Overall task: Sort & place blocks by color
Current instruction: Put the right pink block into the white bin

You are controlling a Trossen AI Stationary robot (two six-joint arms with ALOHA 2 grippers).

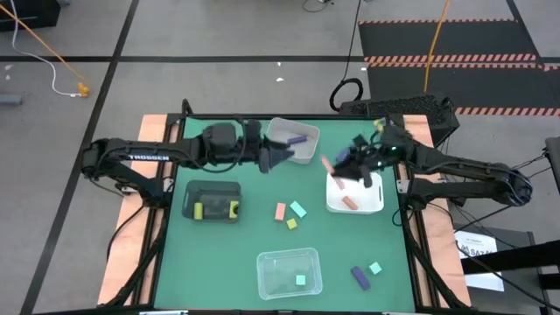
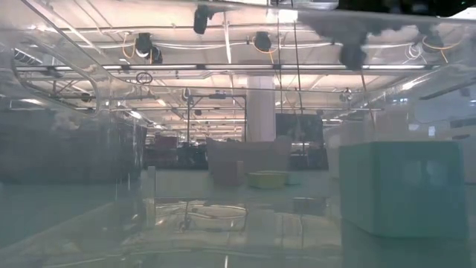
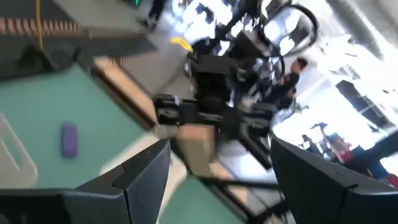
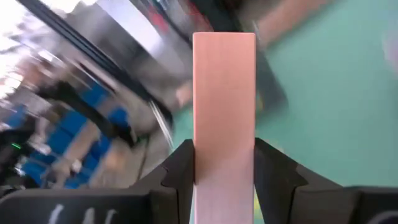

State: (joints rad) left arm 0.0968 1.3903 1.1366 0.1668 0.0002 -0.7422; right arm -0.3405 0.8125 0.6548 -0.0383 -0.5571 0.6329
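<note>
right now my right gripper (image 1: 343, 168) is clamped on a pink bar (image 4: 224, 112), held above the far-left corner of the white tray (image 1: 374, 205), where another pink block (image 1: 351, 202) already lies. my left gripper (image 1: 282, 155) hangs with fingers apart and nothing between them, at the edge of the grey tray (image 1: 280, 131) holding a purple block (image 1: 297, 139). i see yellow blocks (image 1: 199, 210) in the black tray (image 1: 210, 189) and a mint one (image 1: 300, 280) in the clear tray (image 1: 267, 261); the rest sit loose on the mat (image 1: 254, 227).
</note>
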